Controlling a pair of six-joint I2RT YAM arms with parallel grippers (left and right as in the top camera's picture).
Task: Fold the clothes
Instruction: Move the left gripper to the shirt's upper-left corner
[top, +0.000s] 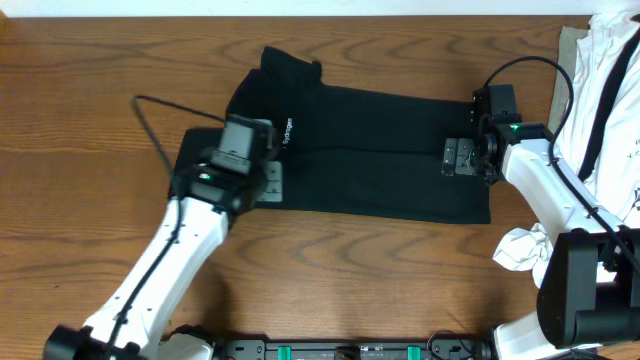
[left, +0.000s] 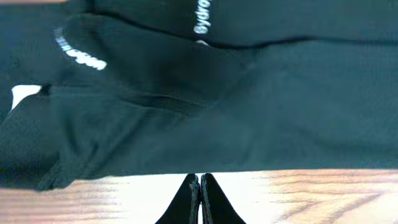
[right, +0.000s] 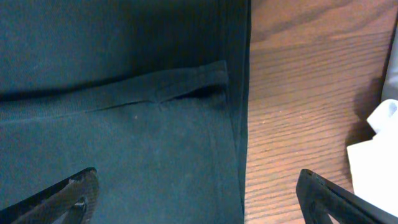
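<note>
The left gripper (left: 200, 198) has its fingers pressed together on nothing, over bare table (left: 323, 193), with the black clothes (left: 249, 112) lying flat just ahead. The right gripper (right: 196, 190) is spread wide, straddling the clothes' side edge, and white cloth (right: 376, 149) lies beyond its outer finger.

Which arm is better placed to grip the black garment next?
Likely right: the right gripper is open, straddling the right edge of the black garment. The left gripper is shut, tips over the table at its near edge.
</note>
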